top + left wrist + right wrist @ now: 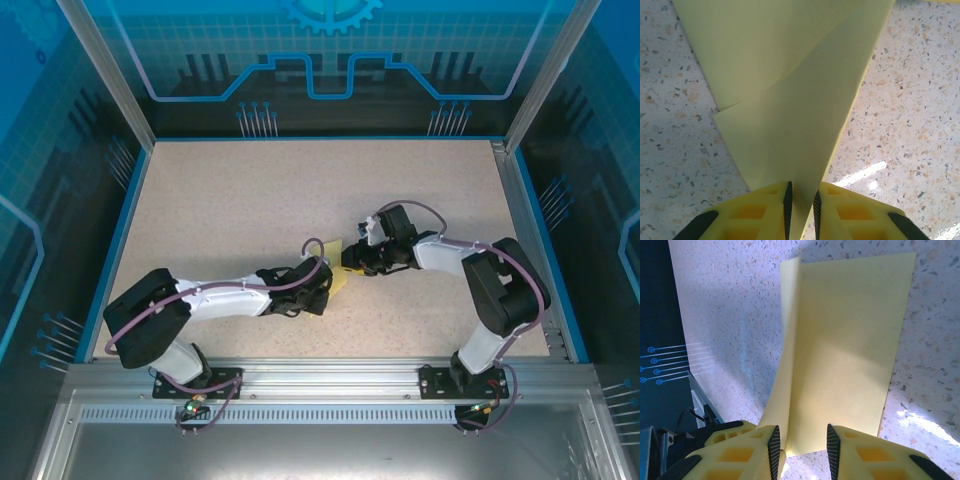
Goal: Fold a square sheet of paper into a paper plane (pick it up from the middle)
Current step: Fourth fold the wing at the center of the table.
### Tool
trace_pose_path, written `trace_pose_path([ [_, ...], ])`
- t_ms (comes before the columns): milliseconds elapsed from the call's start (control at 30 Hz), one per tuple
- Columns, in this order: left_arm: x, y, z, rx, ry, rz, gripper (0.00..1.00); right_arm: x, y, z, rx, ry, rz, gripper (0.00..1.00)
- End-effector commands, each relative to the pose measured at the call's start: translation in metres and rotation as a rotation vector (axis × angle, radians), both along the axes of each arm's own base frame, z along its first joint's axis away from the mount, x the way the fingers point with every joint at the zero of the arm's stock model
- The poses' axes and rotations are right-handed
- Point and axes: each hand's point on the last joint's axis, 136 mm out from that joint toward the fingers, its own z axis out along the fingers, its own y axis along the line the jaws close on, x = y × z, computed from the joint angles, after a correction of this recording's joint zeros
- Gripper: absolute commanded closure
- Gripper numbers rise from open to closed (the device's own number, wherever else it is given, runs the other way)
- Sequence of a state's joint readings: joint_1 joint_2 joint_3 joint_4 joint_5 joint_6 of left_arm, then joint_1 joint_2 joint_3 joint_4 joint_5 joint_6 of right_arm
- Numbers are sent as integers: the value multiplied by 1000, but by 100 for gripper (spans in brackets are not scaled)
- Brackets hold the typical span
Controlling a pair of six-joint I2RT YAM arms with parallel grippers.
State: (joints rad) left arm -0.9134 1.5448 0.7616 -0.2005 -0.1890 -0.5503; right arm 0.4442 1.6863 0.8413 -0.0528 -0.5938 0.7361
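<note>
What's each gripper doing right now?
Left gripper: part open around the yellow paper.
Right gripper: jaws apart, paper's edge between them, no clear pinch.

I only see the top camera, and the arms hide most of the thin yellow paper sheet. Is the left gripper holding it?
Observer: No, the left gripper has the thin yellow paper sheet between its pads, but isn't pinching it.
Operator: Is it folded yet?
Observer: Partly; one layer overlaps another along a slanted edge.
Operator: And the right gripper?
Observer: The right gripper has its jaws apart, the sheet's near edge between them, one side standing up off the speckled table.
</note>
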Motion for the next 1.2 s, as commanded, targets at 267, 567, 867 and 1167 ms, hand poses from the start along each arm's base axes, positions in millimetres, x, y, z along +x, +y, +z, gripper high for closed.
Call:
trace_pose_path([
  [267, 2, -10, -3, -89, 25, -28, 84, -7, -11, 17, -14, -45, -28, 67],
  [567, 4, -12, -1, -297, 93, -21, 85, -18, 7, 26, 32, -73, 13, 74],
  [867, 5, -7, 1, -389, 127, 4, 85, -21, 27, 17, 37, -62, 33, 82],
  [1167, 9, -4, 6, -469, 153, 14, 84, -18, 43, 13, 56, -57, 53, 84],
])
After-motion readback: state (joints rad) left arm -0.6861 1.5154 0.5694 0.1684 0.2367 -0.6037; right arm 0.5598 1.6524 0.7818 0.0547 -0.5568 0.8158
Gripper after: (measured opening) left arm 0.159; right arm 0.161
